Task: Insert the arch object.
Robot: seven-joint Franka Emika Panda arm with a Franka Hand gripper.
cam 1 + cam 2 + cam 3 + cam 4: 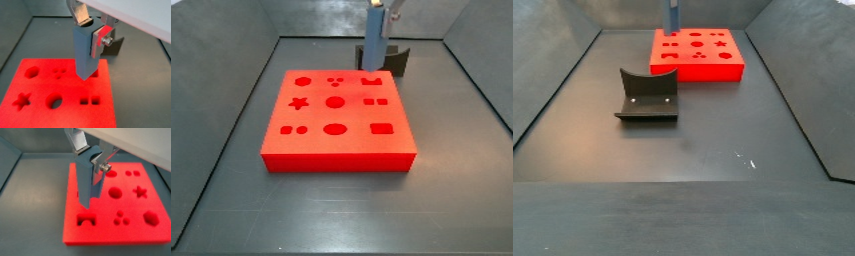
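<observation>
Hovering over the red board (338,110), the gripper (85,70) is clamping a blue-grey piece (87,175).
The notched arch object is showing; the side views and one wrist view are showing the fixture (647,97) beside the board.

- Your gripper (85,75) shows in both wrist views (85,203) as silver metal fingers holding a long blue-grey bar.
- A silver block with a round screw head sits on one finger (103,36).
- Above it you see a pale tan-and-silver mount beneath a white housing.
</observation>
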